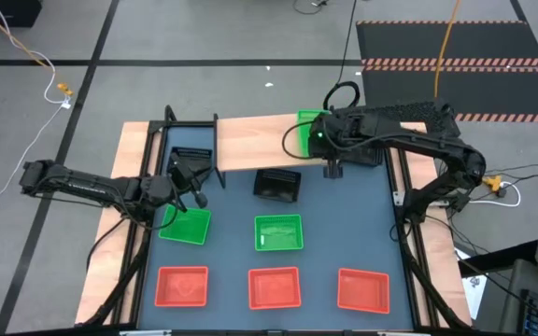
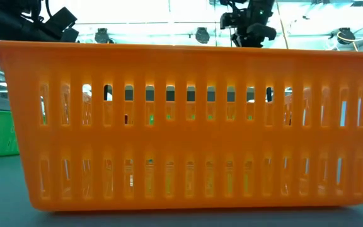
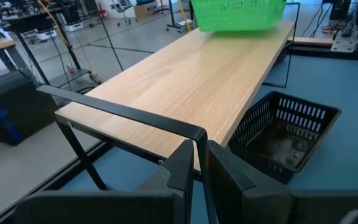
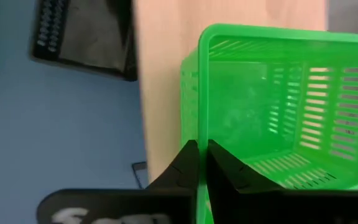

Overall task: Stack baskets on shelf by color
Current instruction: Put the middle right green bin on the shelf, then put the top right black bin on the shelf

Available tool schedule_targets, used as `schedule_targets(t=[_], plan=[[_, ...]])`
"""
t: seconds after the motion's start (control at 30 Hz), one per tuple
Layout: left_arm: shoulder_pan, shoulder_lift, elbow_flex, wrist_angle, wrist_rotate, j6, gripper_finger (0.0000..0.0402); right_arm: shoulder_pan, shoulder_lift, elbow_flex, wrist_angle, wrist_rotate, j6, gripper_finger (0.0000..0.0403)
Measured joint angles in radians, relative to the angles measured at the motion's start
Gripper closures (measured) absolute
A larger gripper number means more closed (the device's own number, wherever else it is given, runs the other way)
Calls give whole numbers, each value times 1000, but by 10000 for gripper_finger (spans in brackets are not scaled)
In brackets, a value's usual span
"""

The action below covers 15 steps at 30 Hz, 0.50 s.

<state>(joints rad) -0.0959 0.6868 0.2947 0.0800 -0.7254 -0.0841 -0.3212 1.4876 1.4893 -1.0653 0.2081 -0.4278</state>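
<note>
The shelf [image 1: 250,140] is a light wooden plank on thin black legs at the table's far side. One green basket [image 1: 308,131] is at its right end, with my right gripper [image 4: 202,158] shut on it from above. My left gripper [image 3: 196,165] is level by the shelf's left end, fingers shut, with a thin black rod [image 3: 199,140] right ahead of the tips. One black basket [image 1: 191,159] is beside that end and another [image 1: 276,184] rests on the table before the shelf. Two green baskets [image 1: 187,227] [image 1: 278,233] and three red ones [image 1: 274,287] rest on the table. My right gripper pinches the green basket's near-side wall at its rim [image 4: 199,134], one finger inside and one outside, coming from above and pointing down. The basket's bottom appears to rest on the plank [image 3: 238,15]. My left gripper: I cannot tell whether it touches the black rod.
The plank's left and middle [image 3: 185,74] are bare wood. A red basket [image 2: 188,126] stands right before the low camera and hides most of the table. Black frame rods [image 1: 171,140] stand at the table's left side. Cables lie on the floor beyond.
</note>
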Motion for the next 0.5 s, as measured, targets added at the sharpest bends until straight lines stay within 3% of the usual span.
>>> schedule_targets(t=[0.33,0.5], plan=[[0,0,0,-1,0,0,355,9,-2,-10,42,7,47,295],[0,0,0,-1,0,0,355,12,-27,-11,91,81,57,240]])
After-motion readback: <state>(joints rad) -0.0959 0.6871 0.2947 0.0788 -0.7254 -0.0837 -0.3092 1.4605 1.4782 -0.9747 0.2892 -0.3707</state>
